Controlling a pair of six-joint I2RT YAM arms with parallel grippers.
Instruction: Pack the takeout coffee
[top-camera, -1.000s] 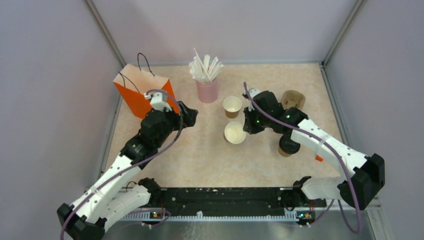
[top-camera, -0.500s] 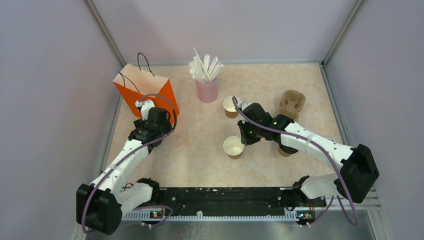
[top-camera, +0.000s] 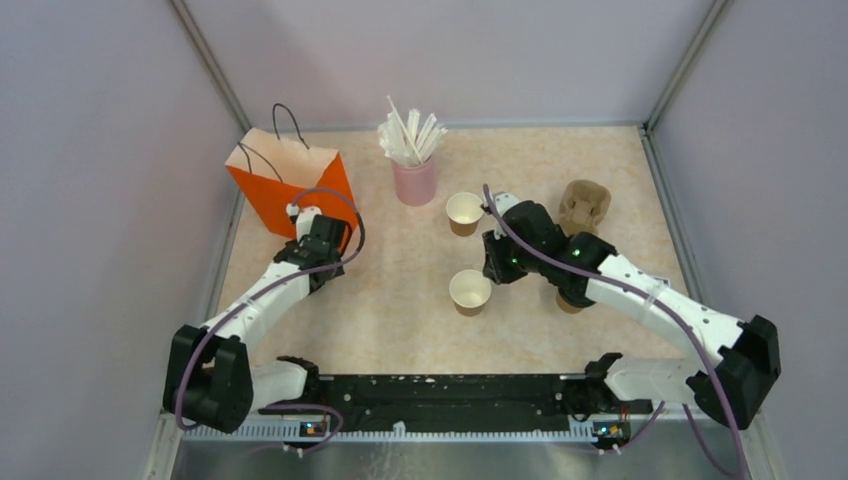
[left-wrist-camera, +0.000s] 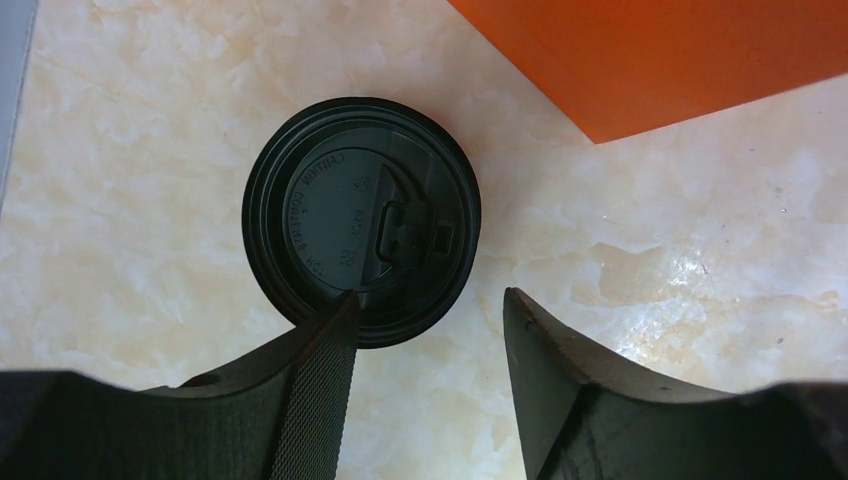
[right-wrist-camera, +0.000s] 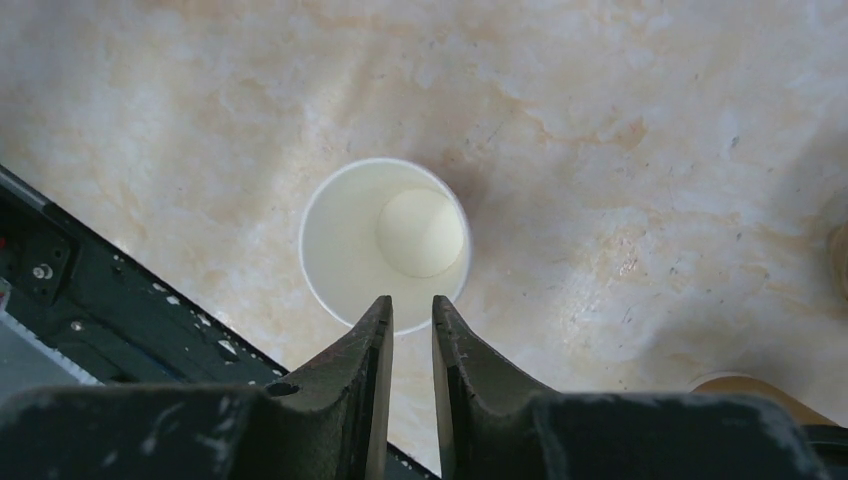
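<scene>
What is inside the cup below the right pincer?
Nothing: the cup shows bare white walls and bottom. The right pincer hides a bit of its near rim.

Bag (top-camera: 290, 190) orange. Lid (left-wrist-camera: 362, 220) just beside bag: blk, embossed lettering. Cups (top-camera: 470, 290) R of bag: brown outside, white in. Straw cup (top-camera: 414, 183) pink; straws (top-camera: 410, 135) white. Carrier (top-camera: 585, 205) tan. Table (top-camera: 400, 320) cream-peach, marbled. Arms (top-camera: 650, 295) white w/ blk joints.
</scene>
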